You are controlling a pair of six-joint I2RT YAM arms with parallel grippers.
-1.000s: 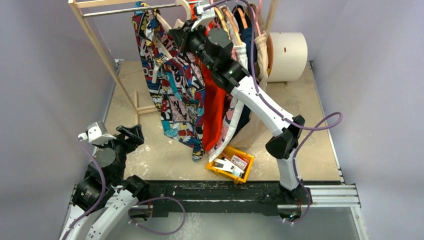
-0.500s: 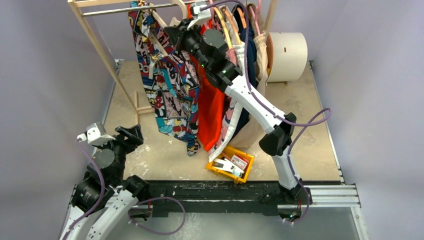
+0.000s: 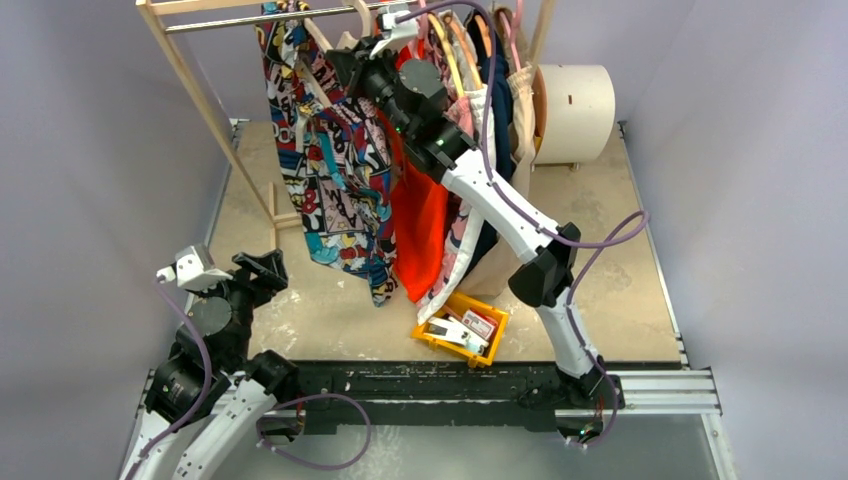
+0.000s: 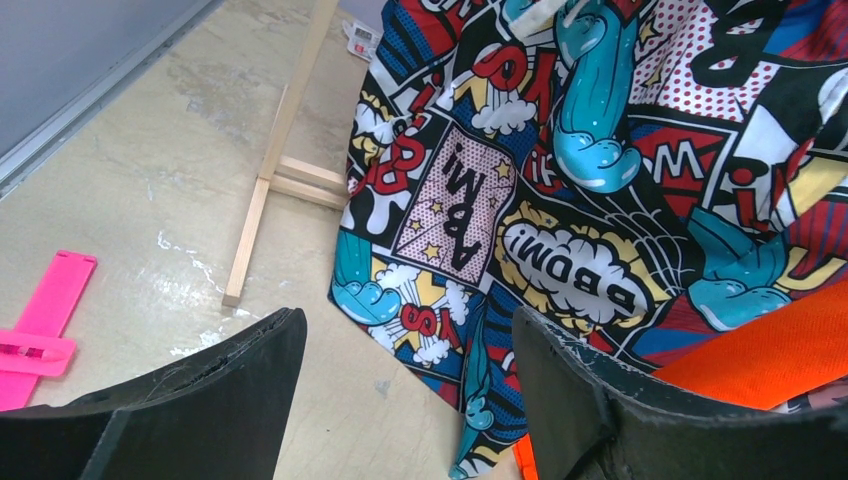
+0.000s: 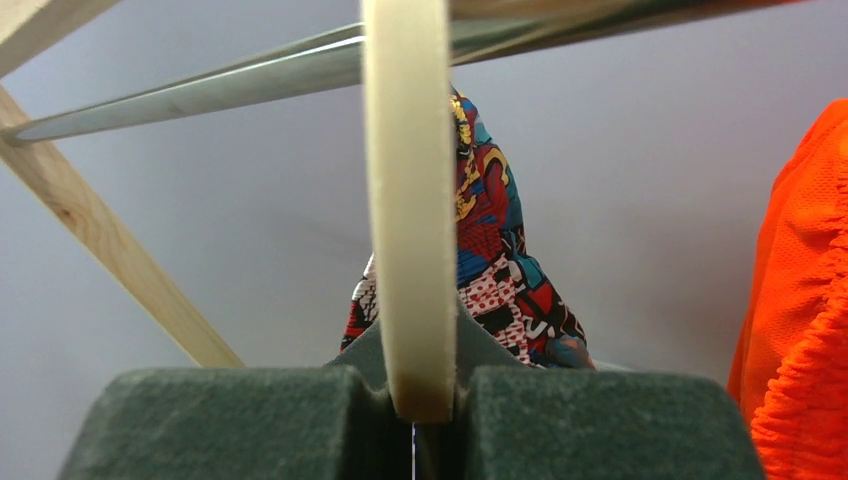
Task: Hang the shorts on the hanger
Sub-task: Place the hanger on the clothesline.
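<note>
The comic-print shorts (image 3: 335, 190) hang draped from the cream hanger (image 3: 366, 14) up at the rack's rail, their hem just above the table. My right gripper (image 3: 356, 50) is shut on the hanger's hook. In the right wrist view the cream hook (image 5: 410, 200) rises from between the pressed pads (image 5: 250, 420) toward the metal rail, with a bit of the shorts (image 5: 500, 280) behind it. My left gripper (image 3: 262, 268) stands open near the table's front left. In its own view the fingers (image 4: 405, 325) hold nothing and face the shorts (image 4: 560, 230).
A wooden rack with a metal rail (image 3: 260, 18) carries an orange garment (image 3: 420, 220), a pink patterned one (image 3: 455, 250) and more hangers. A yellow bin (image 3: 462, 328) sits near the front, a cream cylinder (image 3: 575, 112) at the back right. A pink measuring gauge lies on the table.
My right arm has carried the hanger and shorts a little to the left, by the rail. The left arm has stayed put.
</note>
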